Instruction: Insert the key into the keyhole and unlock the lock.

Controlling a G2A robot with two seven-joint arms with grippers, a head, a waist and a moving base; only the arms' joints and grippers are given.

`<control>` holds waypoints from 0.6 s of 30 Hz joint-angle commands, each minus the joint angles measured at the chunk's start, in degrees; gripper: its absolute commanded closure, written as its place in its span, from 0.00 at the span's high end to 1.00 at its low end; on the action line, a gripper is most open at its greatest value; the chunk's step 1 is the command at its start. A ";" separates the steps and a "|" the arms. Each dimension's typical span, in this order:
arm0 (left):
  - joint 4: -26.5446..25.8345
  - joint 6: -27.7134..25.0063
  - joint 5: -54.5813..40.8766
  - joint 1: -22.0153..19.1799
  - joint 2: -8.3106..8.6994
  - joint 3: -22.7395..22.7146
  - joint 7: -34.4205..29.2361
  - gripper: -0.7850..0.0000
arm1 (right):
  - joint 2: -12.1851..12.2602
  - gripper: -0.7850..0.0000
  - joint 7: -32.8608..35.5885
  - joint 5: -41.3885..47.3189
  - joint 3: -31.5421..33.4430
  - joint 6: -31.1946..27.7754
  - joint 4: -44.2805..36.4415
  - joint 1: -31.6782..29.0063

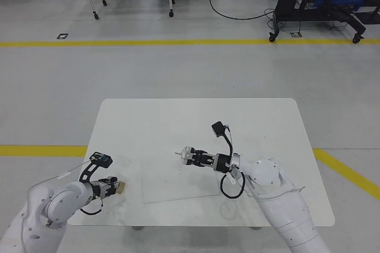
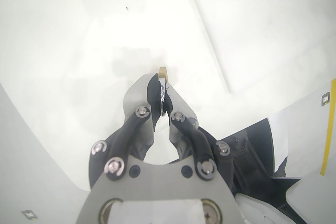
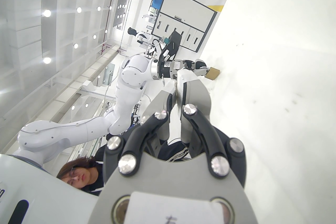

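Left fingers (image 2: 153, 89) pinch lock (image 2: 163, 73) by shackle (image 2: 162, 97), at left front of worktop (image 1: 177, 114). Right fingers (image 3: 195, 93) pinch key (image 1: 180, 154) mid-worktop, tip pointing left; lock well apart, beyond tip, nearer robot.

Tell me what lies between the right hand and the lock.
Nothing: the top view shows bare table between right hand and lock.

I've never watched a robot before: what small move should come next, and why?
Probably the left claw should lift the lock and carry it toward the key, since it holds the lock near the edge of the table, well apart from the key.
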 commanded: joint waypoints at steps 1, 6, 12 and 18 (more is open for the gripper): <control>1.05 -0.42 0.05 -0.71 -0.04 0.80 -0.22 0.00 | 0.00 0.00 0.00 0.00 0.00 0.00 0.00 0.00; 2.44 0.29 2.98 -2.43 -0.08 2.03 0.76 0.00 | 0.00 0.00 0.00 0.00 0.00 0.00 0.00 0.00; 3.09 1.14 4.72 -2.93 0.01 1.99 1.86 0.00 | 0.00 0.00 0.00 0.00 0.00 0.00 0.00 0.00; 3.06 2.25 8.06 -2.65 0.02 2.77 3.35 0.00 | 0.00 0.00 0.00 0.00 0.00 0.00 0.00 0.00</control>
